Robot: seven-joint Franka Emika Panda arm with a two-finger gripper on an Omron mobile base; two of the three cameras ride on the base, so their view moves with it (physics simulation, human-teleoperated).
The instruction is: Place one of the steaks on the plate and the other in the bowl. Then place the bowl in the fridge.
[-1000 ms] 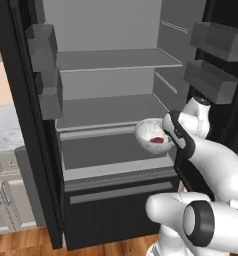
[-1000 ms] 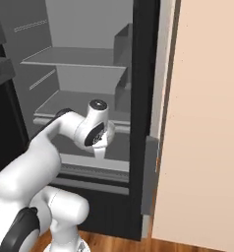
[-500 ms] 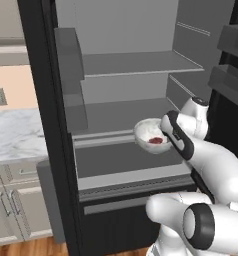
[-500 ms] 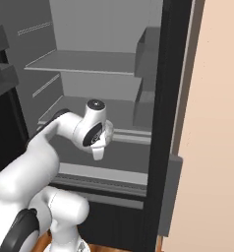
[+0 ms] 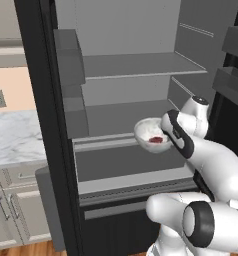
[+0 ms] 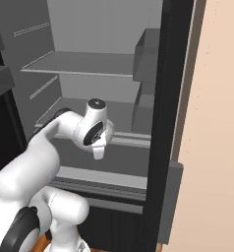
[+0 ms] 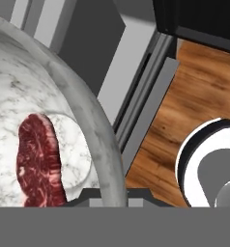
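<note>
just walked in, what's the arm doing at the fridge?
The arm is holding the speckled bowl by its rim, with the hand shut on it. One raw steak lies inside the bowl. The fridge stands open in front of the robot, and the bowl hangs in the air at the front of the compartment, above a lower shelf, not set down yet. So the steak is in the bowl, and shelving the bowl is what's left.
</note>
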